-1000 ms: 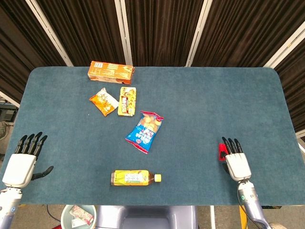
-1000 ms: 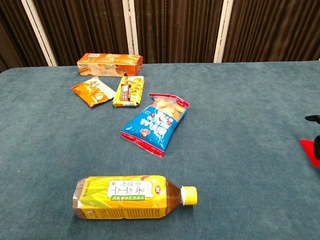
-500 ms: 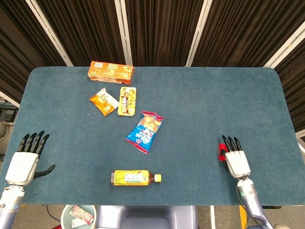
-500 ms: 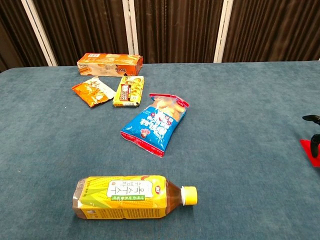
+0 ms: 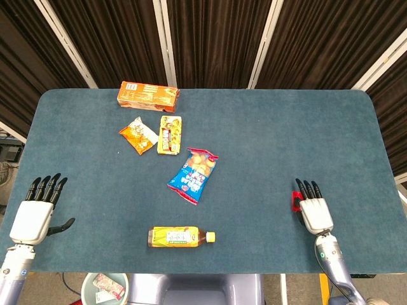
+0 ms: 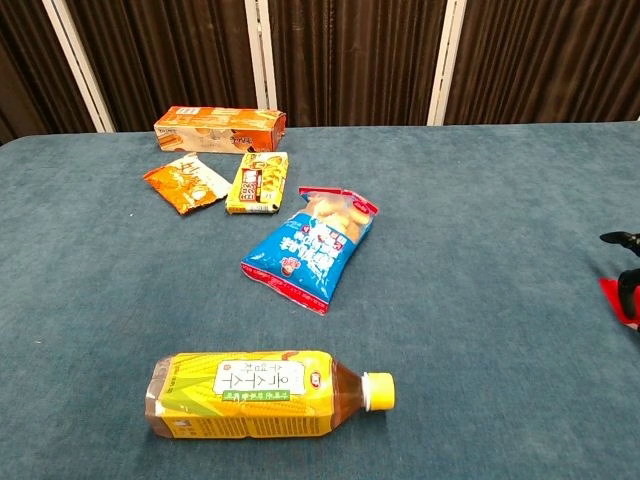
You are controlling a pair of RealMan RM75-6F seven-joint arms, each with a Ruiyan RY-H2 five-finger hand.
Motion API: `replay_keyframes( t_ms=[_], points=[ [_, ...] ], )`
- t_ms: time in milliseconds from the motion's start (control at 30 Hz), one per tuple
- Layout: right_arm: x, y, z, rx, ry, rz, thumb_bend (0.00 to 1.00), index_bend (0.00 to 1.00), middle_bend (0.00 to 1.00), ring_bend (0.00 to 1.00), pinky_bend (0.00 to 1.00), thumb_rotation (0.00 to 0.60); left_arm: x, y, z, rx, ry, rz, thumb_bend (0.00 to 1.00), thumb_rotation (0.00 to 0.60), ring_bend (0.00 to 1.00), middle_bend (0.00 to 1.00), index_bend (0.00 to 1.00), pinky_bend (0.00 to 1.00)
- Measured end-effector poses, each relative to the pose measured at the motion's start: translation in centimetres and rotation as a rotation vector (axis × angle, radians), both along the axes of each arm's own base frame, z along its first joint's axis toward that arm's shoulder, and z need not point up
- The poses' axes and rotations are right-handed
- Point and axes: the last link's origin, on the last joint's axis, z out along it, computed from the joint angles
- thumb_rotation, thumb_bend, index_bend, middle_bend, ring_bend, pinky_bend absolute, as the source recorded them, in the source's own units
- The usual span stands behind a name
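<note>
Hands are at the near edge of the table (image 5: pixel 267 127), far apart from each other. Your left hand (image 5: pixel 37 213) hovers palm down at about eight o'clock, fingers straight and a little spread, thumb out to the side, holding nothing. Your right hand (image 5: pixel 313 208) lies at about four o'clock, fingers straight and close together, and a small red item (image 5: pixel 296 201) shows just beside them on the inner side; from the head view you cannot tell whether the thumb touches it or merely lies next to it, and the chest view catches only dark fingertips and a red corner (image 6: pixel 622 300) at its right margin. The bottle (image 5: pixel 180 237) lies on its side near six o'clock, cap pointing toward your right hand, well apart from both hands. The blue bag (image 5: pixel 194 175) lies near the middle, and the yellow pack (image 5: pixel 169 134), orange sachet (image 5: pixel 138 135) and orange box (image 5: pixel 147 94) cluster toward eleven o'clock. Judging by this layout, nothing has been lifted yet: your right hand is closing on the red item, and every other snack and the bottle lie untouched, so most of the work is ahead of you.
</note>
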Motion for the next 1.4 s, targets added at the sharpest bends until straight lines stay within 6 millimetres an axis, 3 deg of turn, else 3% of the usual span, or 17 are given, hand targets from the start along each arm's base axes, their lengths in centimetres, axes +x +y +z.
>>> replay_keyframes(
  t_ms=[200, 500, 733, 1000, 1400],
  points=[
    [0.0, 0.0, -0.2, 0.011, 0.011, -0.006, 0.42, 0.62, 0.07, 0.00, 0.00, 0.600, -0.1, 0.2, 0.0, -0.003, 0.000, 0.004, 0.17, 0.486, 0.00, 0.00, 0.00, 0.00],
    [0.0, -0.5, -0.2, 0.017, 0.033, -0.017, 0.56, 0.63, 0.08, 0.00, 0.00, 0.600, -0.1, 0.1, 0.1, 0.000, -0.002, -0.001, 0.17, 0.485, 0.00, 0.00, 0.00, 0.00],
    [0.4, -1.0, 0.7, -0.007, 0.054, 0.006, 0.59, 0.63, 0.08, 0.00, 0.00, 0.600, 0.0, 0.1, 0.0, -0.003, -0.002, -0.007, 0.18, 0.487, 0.00, 0.00, 0.00, 0.00],
    [1.7, -2.9, 2.5, -0.046, 0.086, 0.043, 0.59, 0.63, 0.08, 0.00, 0.00, 0.600, 0.1, 0.0, 0.0, 0.004, -0.002, -0.016, 0.19, 0.487, 0.00, 0.00, 0.00, 0.00],
    [3.7, -7.7, 4.5, -0.086, 0.140, 0.080, 0.58, 0.63, 0.08, 0.00, 0.00, 0.600, 0.1, 0.0, -0.2, 0.003, 0.010, -0.016, 0.19, 0.487, 0.00, 0.00, 0.00, 0.00]
  ],
)
